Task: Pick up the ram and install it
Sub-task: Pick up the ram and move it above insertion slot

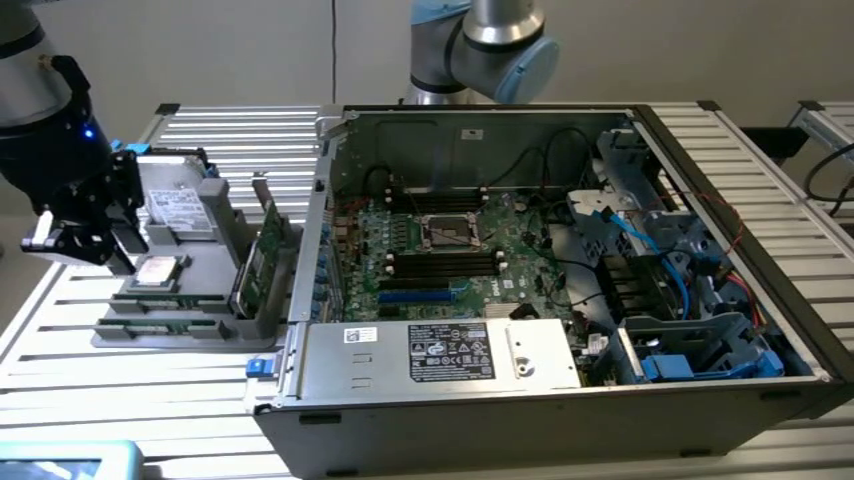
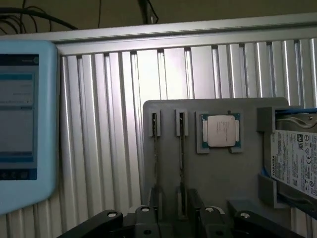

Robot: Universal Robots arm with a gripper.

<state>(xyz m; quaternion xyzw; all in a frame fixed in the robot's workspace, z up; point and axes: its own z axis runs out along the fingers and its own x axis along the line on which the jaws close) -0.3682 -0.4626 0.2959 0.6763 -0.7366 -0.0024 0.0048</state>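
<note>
Two ram sticks stand edge-on in slots of a grey holder: one ram stick lies in line with the gap between my fingers, the other ram stick beside it. My gripper is open and hangs above the end of the slots, holding nothing. In the exterior view the gripper hovers over the holder at the exterior view's left, with a ram stick below it. The open computer case lies in the middle, its motherboard exposed.
A bare processor chip and a silver hard drive share the holder beside the ram slots. A green expansion card stands in the holder, on the side nearest the case. A light-blue tablet lies on the slatted metal table.
</note>
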